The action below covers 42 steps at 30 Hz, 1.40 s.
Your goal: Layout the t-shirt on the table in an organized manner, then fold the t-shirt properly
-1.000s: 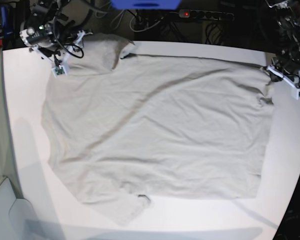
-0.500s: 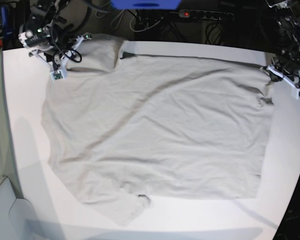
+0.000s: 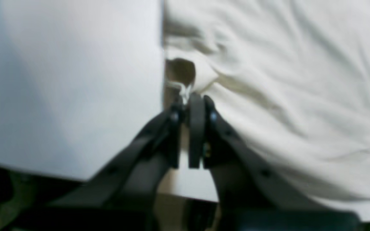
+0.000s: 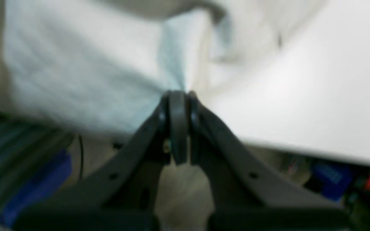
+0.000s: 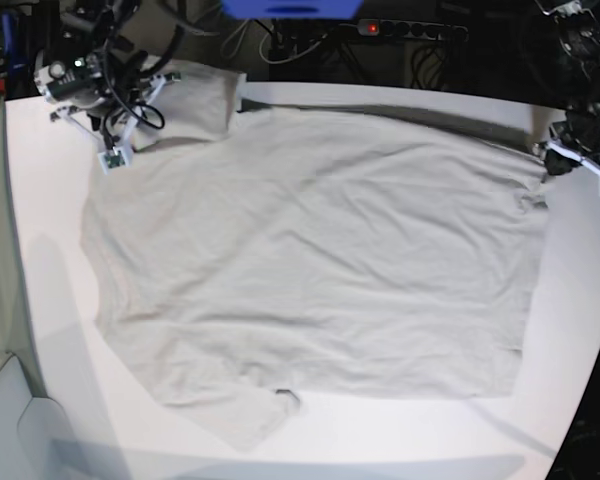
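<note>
The light grey-beige t-shirt [image 5: 310, 260] lies spread wide on the white table [image 5: 50, 260]. Its far edge is raised off the top and casts a shadow strip. My left gripper [image 5: 546, 152] is at the shirt's far right corner. In the left wrist view it [image 3: 191, 98] is shut on a fold of the shirt's edge [image 3: 268, 70]. My right gripper [image 5: 160, 82] is at the far left corner by a sleeve. In the blurred right wrist view it [image 4: 178, 93] is shut on the cloth [image 4: 85, 67].
Beyond the table's far edge are dark cables, a power strip [image 5: 410, 30] and a blue object [image 5: 290, 8]. A pale box corner [image 5: 10, 420] sits at the near left. Bare table shows along the left, right and near sides.
The right gripper has shut on the cloth. The right arm moved toward the near side and slightly left; the left arm moved slightly right.
</note>
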Each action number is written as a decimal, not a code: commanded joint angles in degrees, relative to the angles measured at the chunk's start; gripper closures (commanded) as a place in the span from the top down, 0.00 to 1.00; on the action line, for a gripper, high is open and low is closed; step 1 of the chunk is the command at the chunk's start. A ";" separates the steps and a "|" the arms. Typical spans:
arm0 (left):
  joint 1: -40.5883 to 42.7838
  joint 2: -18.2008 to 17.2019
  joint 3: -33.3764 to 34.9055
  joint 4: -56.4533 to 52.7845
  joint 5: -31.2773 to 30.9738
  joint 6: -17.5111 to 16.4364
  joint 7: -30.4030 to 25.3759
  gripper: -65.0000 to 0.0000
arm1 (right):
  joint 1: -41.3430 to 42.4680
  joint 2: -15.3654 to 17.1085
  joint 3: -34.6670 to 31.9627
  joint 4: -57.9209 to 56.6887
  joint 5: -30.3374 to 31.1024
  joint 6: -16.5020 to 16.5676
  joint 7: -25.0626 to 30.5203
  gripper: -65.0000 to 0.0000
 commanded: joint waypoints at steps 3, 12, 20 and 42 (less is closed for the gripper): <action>-0.37 -0.88 -0.43 3.86 -2.57 0.04 -0.83 0.01 | 1.25 0.08 0.13 1.15 0.40 -0.25 0.34 0.00; -2.74 -0.71 -0.52 7.38 -2.83 0.21 -0.83 0.01 | 5.21 0.08 0.04 1.15 0.40 -0.25 0.34 0.00; -6.70 -0.62 -0.52 6.76 -2.39 0.39 -0.83 0.01 | 10.74 0.08 0.13 1.06 0.40 -0.25 0.34 0.00; -13.12 -0.71 -0.52 -0.54 -2.39 0.57 -0.83 0.01 | 20.59 3.32 -0.14 -7.73 0.40 -0.25 4.82 0.00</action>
